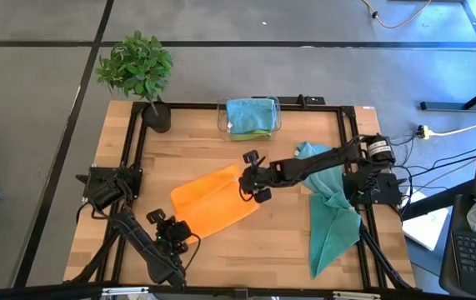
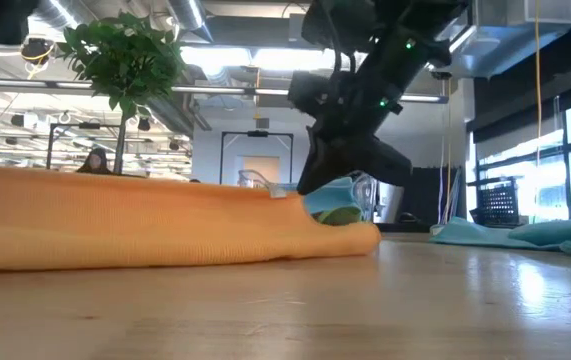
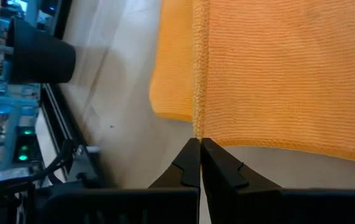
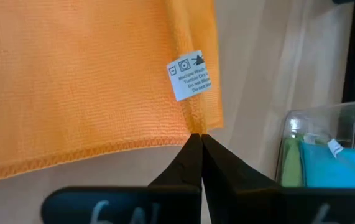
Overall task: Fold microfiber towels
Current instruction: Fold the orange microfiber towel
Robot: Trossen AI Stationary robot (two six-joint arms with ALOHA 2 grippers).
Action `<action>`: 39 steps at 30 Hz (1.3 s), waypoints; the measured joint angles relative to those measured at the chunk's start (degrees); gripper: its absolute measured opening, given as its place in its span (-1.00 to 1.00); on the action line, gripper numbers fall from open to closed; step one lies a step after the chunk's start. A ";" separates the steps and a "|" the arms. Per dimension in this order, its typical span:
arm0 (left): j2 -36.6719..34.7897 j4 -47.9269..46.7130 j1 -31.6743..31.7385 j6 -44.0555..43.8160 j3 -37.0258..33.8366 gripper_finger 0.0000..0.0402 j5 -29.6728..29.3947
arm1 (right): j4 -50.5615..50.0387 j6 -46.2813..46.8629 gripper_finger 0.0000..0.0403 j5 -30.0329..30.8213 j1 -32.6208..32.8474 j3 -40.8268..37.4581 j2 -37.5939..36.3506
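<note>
Orange towel (image 1: 212,202) lies mid-table, half folded. My left gripper (image 1: 173,232) pinches its near edge with closed fingers; my right gripper (image 1: 253,177) pinches the tagged far corner. I'd carry both corners over together, keeping edges aligned.

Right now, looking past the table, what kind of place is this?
Probably a robotics lab or workshop in an industrial-style building. Exposed ceiling ducts and strip lights run overhead, power cables trail across the grey floor, and the wooden table sits inside a black metal frame.
</note>
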 joint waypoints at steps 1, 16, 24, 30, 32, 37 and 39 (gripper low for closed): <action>0.00 0.04 0.14 0.02 -0.40 -1.00 -0.19 | 0.80 -0.04 -0.98 -0.27 -0.46 -0.26 -0.01; 0.02 -0.20 4.56 3.79 -3.07 -1.00 -1.23 | 9.44 -0.16 -0.98 -4.08 -4.83 -4.04 -0.02; 0.06 -0.25 6.62 6.49 -1.85 -1.00 -1.01 | 11.39 0.51 -0.98 -4.31 -5.81 -4.06 -0.02; 0.04 -0.21 7.91 12.08 1.35 -1.00 -2.80 | 12.95 0.29 -0.98 -4.01 -6.46 -4.06 -0.02; 0.04 -0.22 8.43 12.15 1.09 -1.00 -3.79 | 12.89 0.29 -0.98 -3.95 -6.67 -4.06 -0.02; 0.06 -0.23 9.39 11.99 -0.48 -1.00 -3.93 | 12.89 0.25 -0.98 -3.93 -7.12 -4.06 -0.02; 0.07 -0.23 9.68 11.91 -0.88 -1.00 -3.87 | 12.88 0.27 -0.98 -3.91 -7.34 -4.06 -0.02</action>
